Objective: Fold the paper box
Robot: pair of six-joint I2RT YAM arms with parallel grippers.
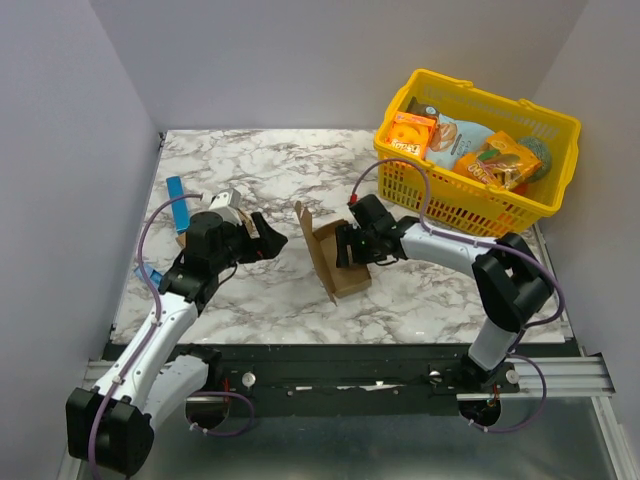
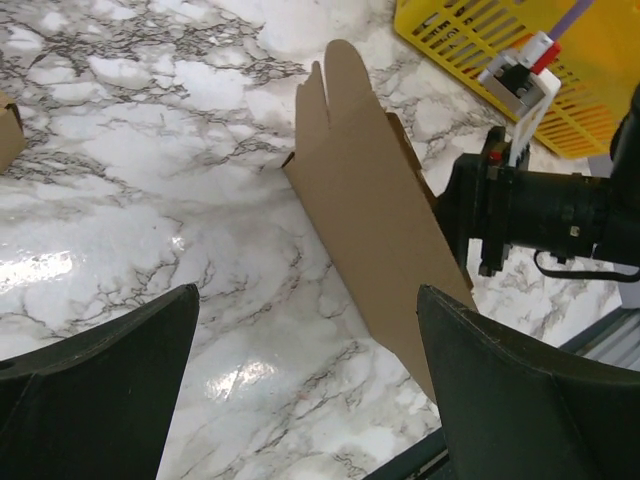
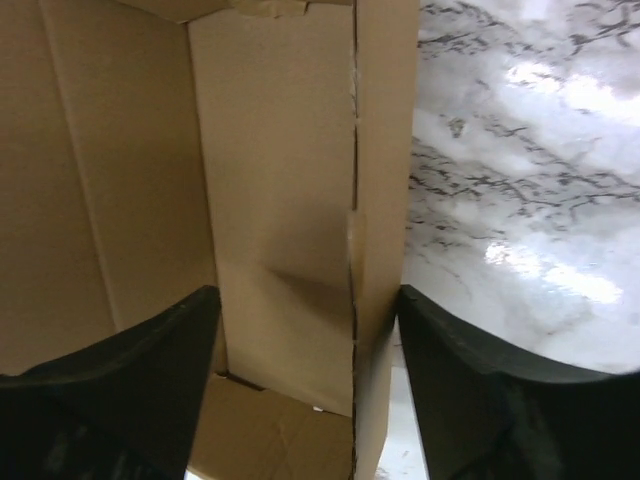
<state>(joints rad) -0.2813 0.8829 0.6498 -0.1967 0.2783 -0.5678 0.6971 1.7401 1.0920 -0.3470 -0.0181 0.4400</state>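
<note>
The paper box (image 1: 337,262) is plain brown cardboard, partly set up in the middle of the table, with a long flap (image 1: 303,218) standing at its left. My right gripper (image 1: 347,246) is at the box's right side. In the right wrist view it (image 3: 307,295) is open and straddles a side wall (image 3: 385,200), one finger inside the box (image 3: 120,200) and the other outside against the wall. My left gripper (image 1: 268,242) is open and empty, left of the box and apart from it. In the left wrist view it (image 2: 308,300) faces the box (image 2: 370,210).
A yellow basket (image 1: 520,205) with orange snack boxes (image 1: 410,135) stands at the back right. Another small brown carton (image 2: 8,130) and a blue strip (image 1: 180,195) lie at the left near my left arm. The table's front edge is a short way in front of the box.
</note>
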